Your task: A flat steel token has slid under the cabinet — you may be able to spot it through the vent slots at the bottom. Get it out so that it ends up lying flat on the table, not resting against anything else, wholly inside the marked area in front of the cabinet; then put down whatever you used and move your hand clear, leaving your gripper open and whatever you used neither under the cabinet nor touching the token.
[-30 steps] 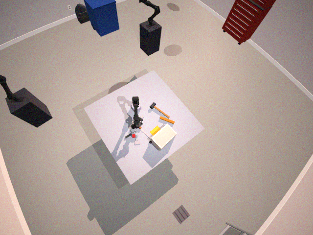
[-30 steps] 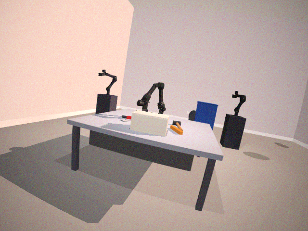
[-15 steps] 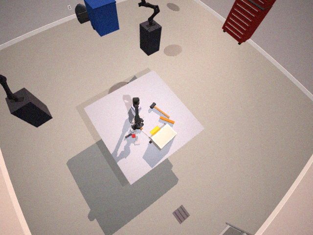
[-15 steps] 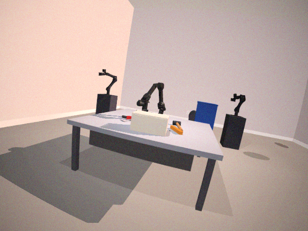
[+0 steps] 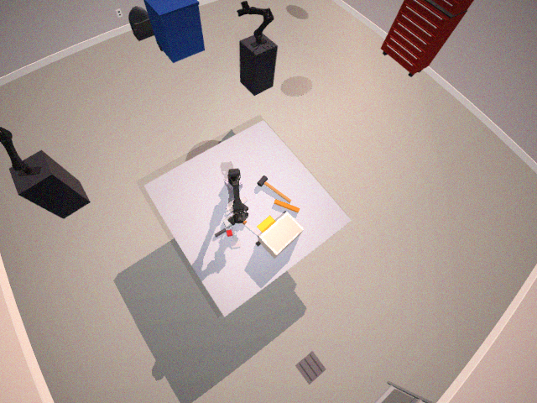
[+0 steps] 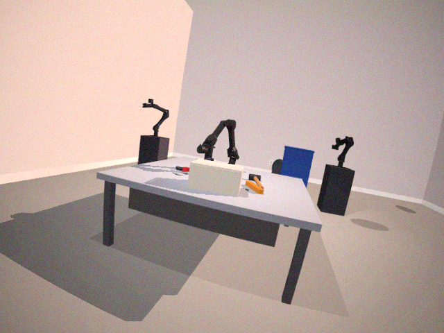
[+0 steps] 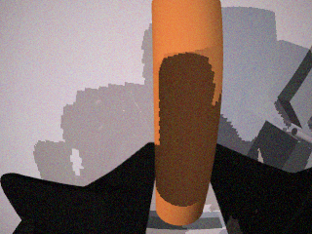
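Presumably the steel token lay under the pale cabinet, as the task put it, but no picture showed it, so its exact spot could not be told. Just beside the cabinet's far-left side, as the top view had it, was a yellow patch, probably the marked area. Farther left, the gripper was clamped on the orange handle of a tool, whose thin shaft ran right and nearer, toward the cabinet's left corner. Whether its tip was under the cabinet could not be made out, nor whether the tool was clear of the table. The step in hand seemed to be securing this reaching tool and bringing it to the gap. Doing it well called for a firm grip, a low, level shaft, and the tip set beyond the token before a slow draw toward the patch; a steep shaft might have ridden over the token or caught the cabinet's edge. A small black block sat near that corner and deserved a wide berth. Farther out, the orange bar and the hammer lay on the far side, and the red block lay left of the cabinet, all best left alone.
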Controlling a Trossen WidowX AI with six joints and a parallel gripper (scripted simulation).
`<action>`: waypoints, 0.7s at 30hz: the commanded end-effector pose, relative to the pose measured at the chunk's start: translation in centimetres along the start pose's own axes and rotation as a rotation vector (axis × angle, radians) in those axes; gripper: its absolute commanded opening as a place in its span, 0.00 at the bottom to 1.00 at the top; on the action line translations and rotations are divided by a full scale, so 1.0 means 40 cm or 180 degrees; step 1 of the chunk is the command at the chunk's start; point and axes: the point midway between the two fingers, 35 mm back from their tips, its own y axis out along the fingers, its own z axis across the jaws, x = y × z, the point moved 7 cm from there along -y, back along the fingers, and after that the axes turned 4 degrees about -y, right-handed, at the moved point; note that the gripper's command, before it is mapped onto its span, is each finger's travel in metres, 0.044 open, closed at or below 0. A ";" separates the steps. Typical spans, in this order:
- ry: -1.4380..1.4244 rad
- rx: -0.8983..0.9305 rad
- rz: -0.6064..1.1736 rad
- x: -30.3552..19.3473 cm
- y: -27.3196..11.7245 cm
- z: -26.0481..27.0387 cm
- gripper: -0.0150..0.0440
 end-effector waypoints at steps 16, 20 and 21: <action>-0.0009 -0.0002 -0.0006 0.067 -0.002 -0.005 0.25; -0.0010 -0.0002 -0.0008 0.080 -0.002 -0.005 0.25; -0.0010 -0.0002 -0.0008 0.083 -0.002 -0.005 0.25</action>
